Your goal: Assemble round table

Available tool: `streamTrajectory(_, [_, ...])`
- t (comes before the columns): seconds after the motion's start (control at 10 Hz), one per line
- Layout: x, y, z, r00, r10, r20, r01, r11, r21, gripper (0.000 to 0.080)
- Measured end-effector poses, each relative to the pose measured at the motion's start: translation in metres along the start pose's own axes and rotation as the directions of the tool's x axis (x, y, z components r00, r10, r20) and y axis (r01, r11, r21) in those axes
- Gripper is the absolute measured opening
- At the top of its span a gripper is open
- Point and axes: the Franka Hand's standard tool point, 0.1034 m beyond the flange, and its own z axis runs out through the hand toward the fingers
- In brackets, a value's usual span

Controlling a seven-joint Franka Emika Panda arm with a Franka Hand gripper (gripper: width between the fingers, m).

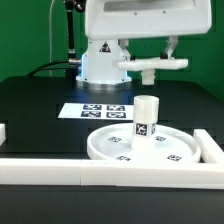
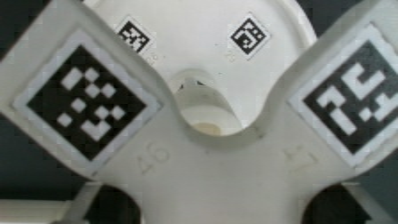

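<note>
- Watching the tool (image 1: pixel 172 54) now: it is clamped on the cross-shaped base (image 1: pixel 145 66) and carries it in the air, at about twelve o'clock from the leg (image 1: pixel 147 118) and well clear of it.
- We see the leg standing upright in the middle of the round disc (image 1: pixel 178 150). The disc lies on the surface (image 1: pixel 40 110), with the marker board (image 1: pixel 100 110) at ten o'clock from it.
- First worry: the base's central peg (image 2: pixel 210 112) does not look lined up over the leg top. In the exterior view the base sits a touch toward one o'clock. Come down like that and we'd judge a lobe lands on the leg's rim and jams.
- Second worry: the grip looks to be at the middle of the base, but the plate may still droop or twist in the jaws on contact. A tilted base would bind rather than seat.
- Third: we cannot tell how firmly the leg sits in the disc. A sideways shove could topple it, or skid the disc toward the white rail (image 1: pixel 100 172) at six o'clock.
- Turning the base to fasten it could spin leg and disc together, since nothing visibly pins the disc.
</note>
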Motion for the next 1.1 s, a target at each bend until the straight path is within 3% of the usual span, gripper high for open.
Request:
streamTrajectory(0.3, [0.012, 0.003, 0.012, 0.998, -0.058, 0.016, 0.058, 0.998, -0.006, 0.0448])
streamTrajectory(1.1, [-0.003, 0.007, 0.029, 0.999, -0.048, 0.024, 0.048, 0.999, -0.012, 0.0448])
